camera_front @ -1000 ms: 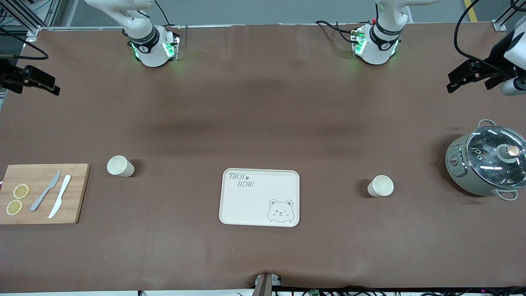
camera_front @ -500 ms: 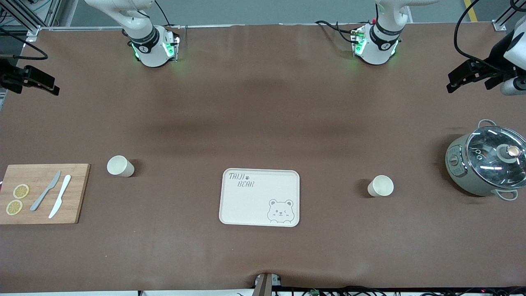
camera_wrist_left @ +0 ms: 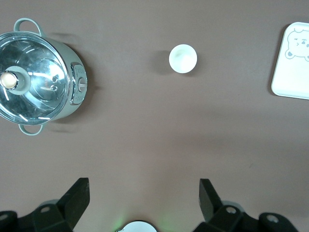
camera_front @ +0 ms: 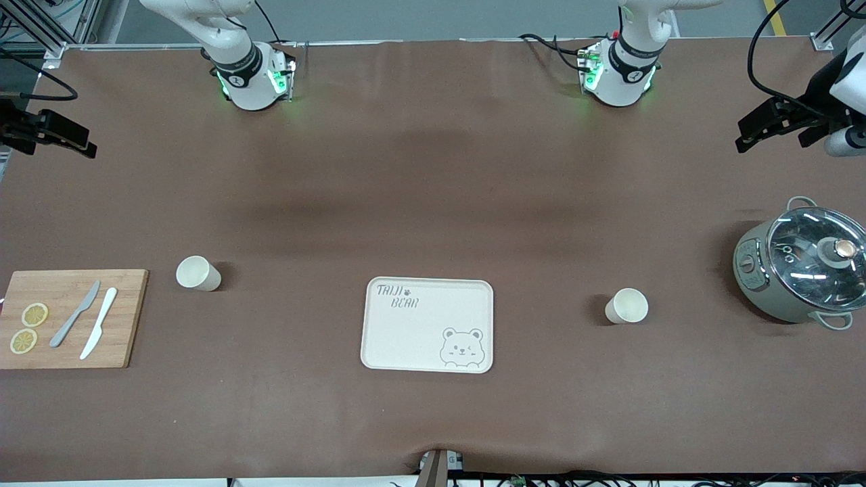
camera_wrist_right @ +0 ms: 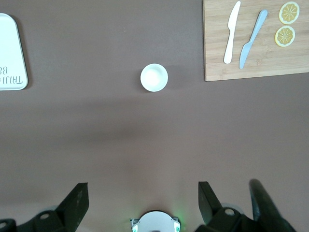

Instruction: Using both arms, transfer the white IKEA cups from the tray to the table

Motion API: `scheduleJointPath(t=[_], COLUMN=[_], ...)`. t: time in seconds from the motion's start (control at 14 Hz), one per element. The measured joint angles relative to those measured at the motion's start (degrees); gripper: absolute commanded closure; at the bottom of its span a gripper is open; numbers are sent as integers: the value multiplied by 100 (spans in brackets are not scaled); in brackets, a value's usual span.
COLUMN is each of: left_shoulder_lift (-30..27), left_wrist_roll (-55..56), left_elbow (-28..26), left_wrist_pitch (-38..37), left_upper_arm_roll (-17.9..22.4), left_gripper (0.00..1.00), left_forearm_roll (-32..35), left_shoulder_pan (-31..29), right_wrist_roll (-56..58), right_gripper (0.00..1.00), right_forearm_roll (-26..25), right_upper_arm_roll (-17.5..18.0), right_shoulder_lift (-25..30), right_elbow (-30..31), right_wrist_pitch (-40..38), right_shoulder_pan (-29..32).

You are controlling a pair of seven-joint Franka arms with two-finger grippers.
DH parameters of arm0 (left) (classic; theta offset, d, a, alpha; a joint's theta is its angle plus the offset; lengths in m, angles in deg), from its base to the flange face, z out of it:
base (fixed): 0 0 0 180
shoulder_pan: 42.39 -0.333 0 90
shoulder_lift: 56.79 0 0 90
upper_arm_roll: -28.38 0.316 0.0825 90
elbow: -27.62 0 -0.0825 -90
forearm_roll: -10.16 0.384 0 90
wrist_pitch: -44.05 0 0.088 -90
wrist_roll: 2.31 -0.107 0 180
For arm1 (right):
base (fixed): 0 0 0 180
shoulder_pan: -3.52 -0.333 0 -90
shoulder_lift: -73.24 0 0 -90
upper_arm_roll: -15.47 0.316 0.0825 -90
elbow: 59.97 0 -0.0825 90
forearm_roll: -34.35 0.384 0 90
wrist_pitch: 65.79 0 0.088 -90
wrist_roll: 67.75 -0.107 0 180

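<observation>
Hanging high over the table, left gripper (camera_wrist_left: 145, 200) and right gripper (camera_wrist_right: 143, 203) gape wide and empty, clear of both white cups (camera_front: 626, 306) (camera_front: 197, 273).

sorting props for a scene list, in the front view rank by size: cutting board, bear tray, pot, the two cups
1. Cutting board and bear tray: look alike in area, too close to rank.
2. Pot: smaller in footprint, partly cut off at the edge.
3. The two cups: smallest, look identical.
</observation>
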Motion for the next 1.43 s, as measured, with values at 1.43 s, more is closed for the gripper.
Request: scheduleJointPath(t=[1.43], left_shoulder_lift=[69], left_wrist_roll=[0], left_elbow=[161], left_wrist_pitch=[0], left_upper_arm_roll=[13], left_gripper=[0], left_forearm_roll=[0], left_shoulder_pan=[0], right_wrist_roll=[-3], right_gripper=[0], right_forearm_roll=[-5], right_upper_arm_roll=[0], right_shoulder_lift=[-2], right_elbow=[0], right_wrist_pitch=[4], right_shoulder_pan=[0])
